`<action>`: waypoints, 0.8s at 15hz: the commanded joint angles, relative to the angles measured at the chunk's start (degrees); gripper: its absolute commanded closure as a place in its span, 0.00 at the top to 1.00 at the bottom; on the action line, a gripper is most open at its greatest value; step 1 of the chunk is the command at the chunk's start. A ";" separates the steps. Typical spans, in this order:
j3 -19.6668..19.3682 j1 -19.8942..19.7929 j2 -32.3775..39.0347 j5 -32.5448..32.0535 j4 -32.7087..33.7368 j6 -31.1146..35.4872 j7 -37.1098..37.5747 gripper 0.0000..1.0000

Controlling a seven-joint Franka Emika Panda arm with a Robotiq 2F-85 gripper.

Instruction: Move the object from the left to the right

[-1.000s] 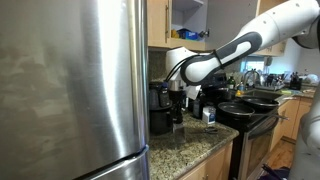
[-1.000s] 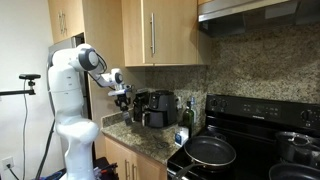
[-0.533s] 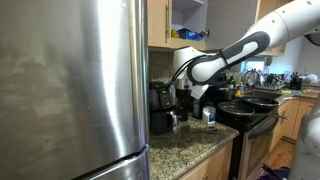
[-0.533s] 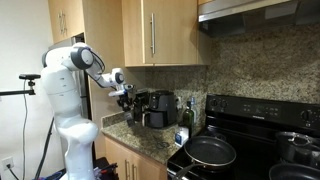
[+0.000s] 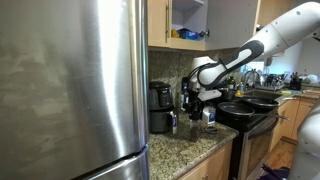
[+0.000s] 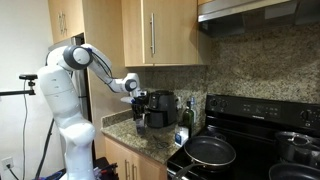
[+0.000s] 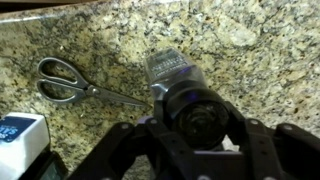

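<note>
In the wrist view my gripper is shut on a dark cylindrical object with a silvery far end, held just above the speckled granite counter. In both exterior views the gripper hangs over the counter in front of the black coffee machines. The held object can be made out in the exterior views.
Scissors lie on the counter beside the held object. A white item with a blue label is at the view's lower left. A steel fridge stands on one side, and a stove with pans and a green bottle on the other.
The arm has swung along the counter away from the fridge and toward the stove, carrying the gripper in front of the coffee machines.
</note>
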 commanded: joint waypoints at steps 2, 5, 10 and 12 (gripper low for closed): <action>0.62 -1.11 -0.13 0.23 -0.57 0.26 -0.16 0.58; 0.93 -2.34 1.67 -1.43 -0.20 0.46 2.98 0.33; -3.01 -5.07 4.28 6.63 -4.78 6.19 7.37 0.33; -3.50 -5.54 5.05 9.39 -5.47 10.21 8.25 0.33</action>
